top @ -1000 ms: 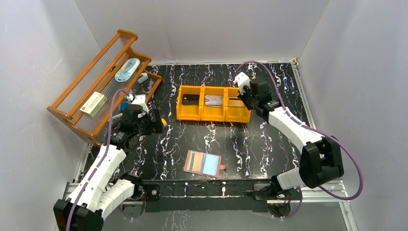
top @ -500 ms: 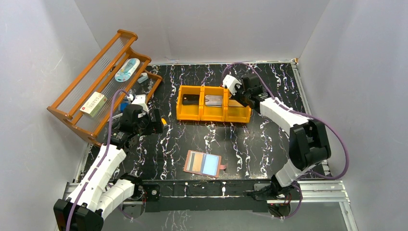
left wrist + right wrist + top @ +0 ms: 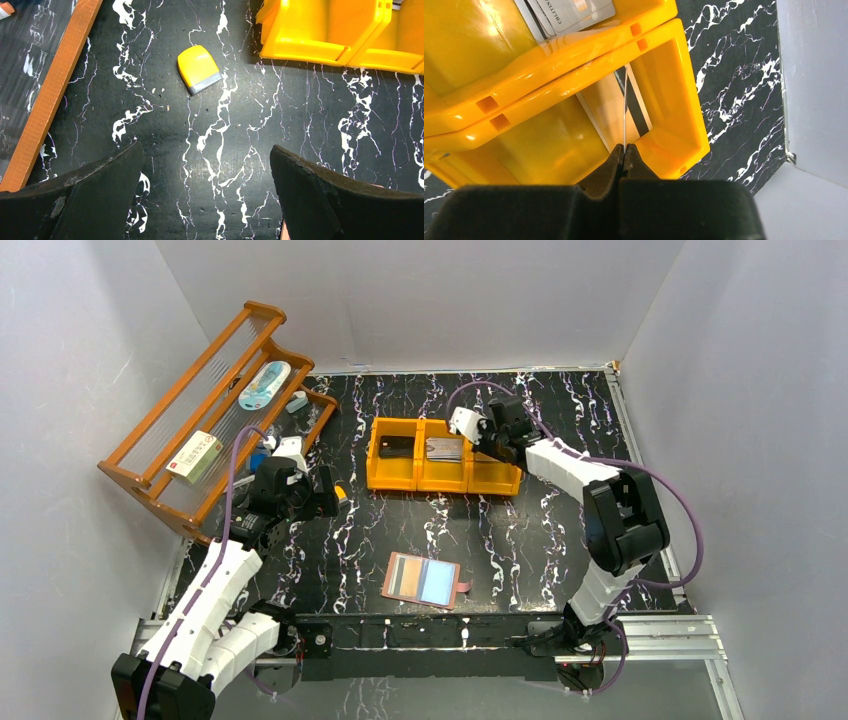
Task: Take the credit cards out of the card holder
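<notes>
The card holder (image 3: 425, 581) lies open and flat near the table's front edge, with tan and brown credit cards (image 3: 404, 576) in its left half. My right gripper (image 3: 624, 147) is shut on one credit card (image 3: 624, 112), seen edge-on as a thin white line. It hangs over the right compartment of the orange tray (image 3: 574, 85), where a card with a dark stripe (image 3: 638, 107) lies. Grey cards (image 3: 574, 12) rest in the middle compartment. In the top view the right gripper (image 3: 487, 440) is at the tray's right end. My left gripper (image 3: 205, 150) is open above bare table, far from the holder.
A small yellow-and-white block (image 3: 199, 68) lies on the table just ahead of the left gripper. The orange tray (image 3: 442, 480) stands across the middle back. A wooden rack (image 3: 200, 420) with small items leans at the far left. Grey walls enclose the table.
The right arm has shifted a little left at the tray's right end, lowering the card toward its right compartment. The left arm has not moved.
</notes>
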